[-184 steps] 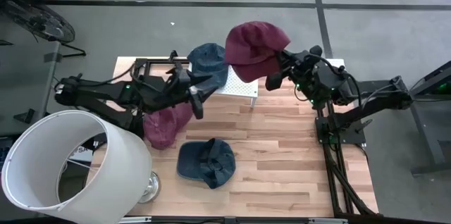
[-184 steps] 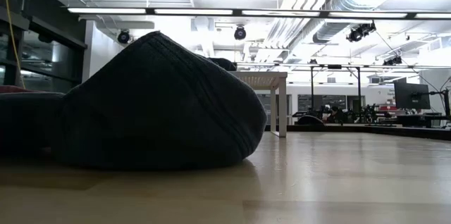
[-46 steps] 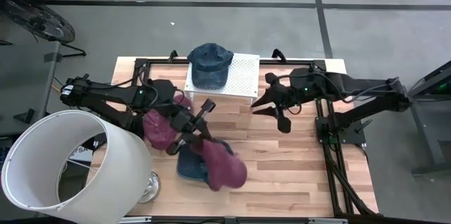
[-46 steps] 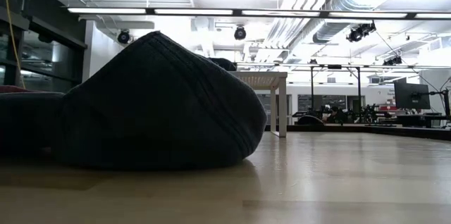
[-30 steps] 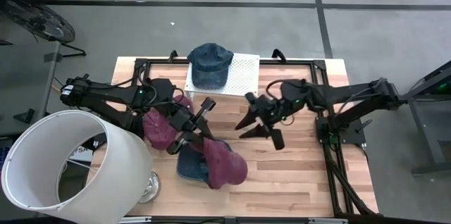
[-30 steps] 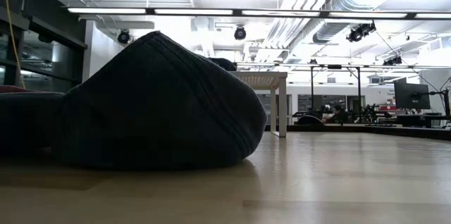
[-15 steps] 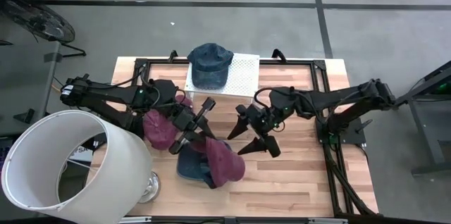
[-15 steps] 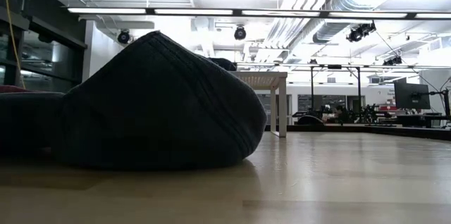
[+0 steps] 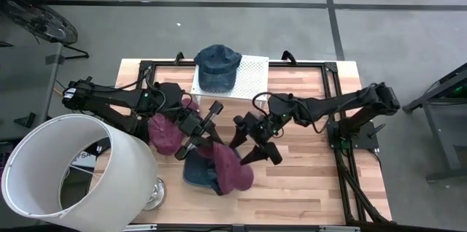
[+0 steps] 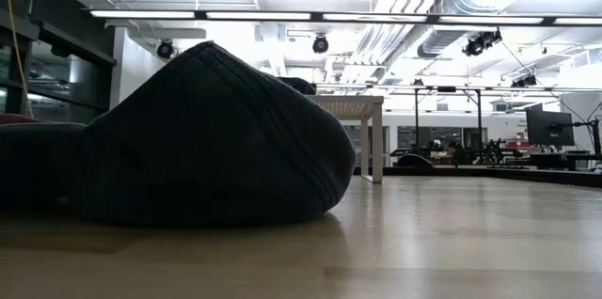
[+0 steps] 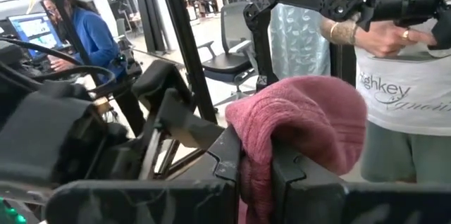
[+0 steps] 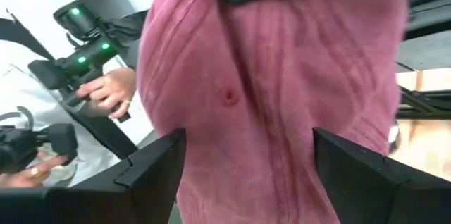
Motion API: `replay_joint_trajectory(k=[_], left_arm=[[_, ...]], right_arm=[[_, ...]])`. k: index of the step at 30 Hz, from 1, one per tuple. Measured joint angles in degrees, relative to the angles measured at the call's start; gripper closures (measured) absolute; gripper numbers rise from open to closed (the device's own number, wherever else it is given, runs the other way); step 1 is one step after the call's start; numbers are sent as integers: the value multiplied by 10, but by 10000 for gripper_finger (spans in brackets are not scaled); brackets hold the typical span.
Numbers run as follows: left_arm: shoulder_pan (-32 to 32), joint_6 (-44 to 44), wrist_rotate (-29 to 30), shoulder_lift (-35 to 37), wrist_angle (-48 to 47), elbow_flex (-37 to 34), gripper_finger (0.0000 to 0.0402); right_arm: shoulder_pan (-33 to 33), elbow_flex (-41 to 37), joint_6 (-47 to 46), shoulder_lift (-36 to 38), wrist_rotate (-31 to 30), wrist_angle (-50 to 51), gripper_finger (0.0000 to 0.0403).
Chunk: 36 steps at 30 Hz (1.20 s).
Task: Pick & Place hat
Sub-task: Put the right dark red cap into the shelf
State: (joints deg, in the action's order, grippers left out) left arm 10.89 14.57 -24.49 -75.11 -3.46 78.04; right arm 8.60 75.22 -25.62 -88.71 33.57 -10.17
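Note:
My left gripper [image 9: 202,134] is shut on a maroon hat [image 9: 228,166], which hangs over a dark blue hat [image 9: 195,171] lying near the table's front. That blue hat fills much of the low view's left half. My right gripper [image 9: 252,143] is open. Its fingers stand on either side of the held maroon hat [image 12: 275,97]; whether they touch it I cannot tell. A second maroon hat [image 9: 166,131] lies on the table under the left arm. A second blue hat [image 9: 217,68] rests on a white perforated platform [image 9: 252,79]. My left gripper pinches a bunched fold of the maroon hat's cloth [image 11: 255,155] between its two fingers. The fingers come from the table's left, slanting toward the near edge. The hat bulges past the fingertips [image 11: 310,111] and hangs slack below them. Whether its lower end rests on the blue hat is hidden.
A large white lampshade [image 9: 66,170] stands at the table's near left corner. Black frame rails [image 9: 332,126] run along the right side. People stand beyond the near edge, one holding a hand-held device [image 11: 394,2].
My right gripper has travelled toward the table's left and near edges, having opened, until its fingers flank the maroon hat. The hat has stayed hanging over the blue hat.

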Motion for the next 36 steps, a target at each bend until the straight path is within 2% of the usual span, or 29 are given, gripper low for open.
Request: replay_joint_trajectory(k=[7,13,18,25,27,31,36], left_arm=[[0,2,0,0,1,0,383],[0,2,2,0,3,0,383],[0,2,2,0,3,0,383],[0,2,11,0,4,0,383],[0,2,11,0,4,0,383],[0,1,14,0,3,0,383],[0,-41,70,0,3,0,374]], right_arm=[[8,0,4,-14,0,-9,126],[8,0,6,-14,-10,-15,170],[8,0,20,-14,-15,-17,235],[8,0,35,-14,-21,-17,367],[8,0,36,-14,-21,-18,393],[7,0,33,-14,-19,-18,397],[7,0,31,-14,-18,-17,400]])
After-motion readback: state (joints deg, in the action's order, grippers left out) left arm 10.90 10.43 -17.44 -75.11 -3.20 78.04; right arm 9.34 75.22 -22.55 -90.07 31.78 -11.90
